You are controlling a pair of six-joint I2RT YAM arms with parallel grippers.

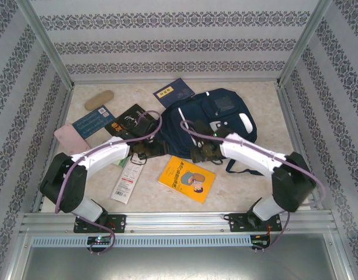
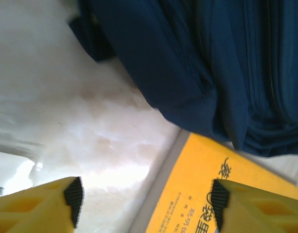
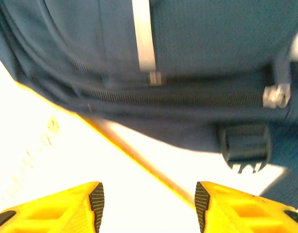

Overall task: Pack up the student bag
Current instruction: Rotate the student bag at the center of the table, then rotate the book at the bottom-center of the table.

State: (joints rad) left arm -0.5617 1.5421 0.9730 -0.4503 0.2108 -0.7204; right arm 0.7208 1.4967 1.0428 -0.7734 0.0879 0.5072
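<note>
Mid-table: student bag (image 1: 208, 116), soft, floppy, probably light; best taken by strap or zip rim. Left gripper (image 2: 146, 198), right gripper (image 3: 149, 199): parted, empty.

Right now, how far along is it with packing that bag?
Barely started. Done: nothing visibly packed; the yellow book, black book, blue book, tan case and pink item lie on the table outside the bag. In hand: the left end effector and right end effector hover open and empty at the bag's near edge, the left over the yellow book's edge. Left: every item must go in.
</note>
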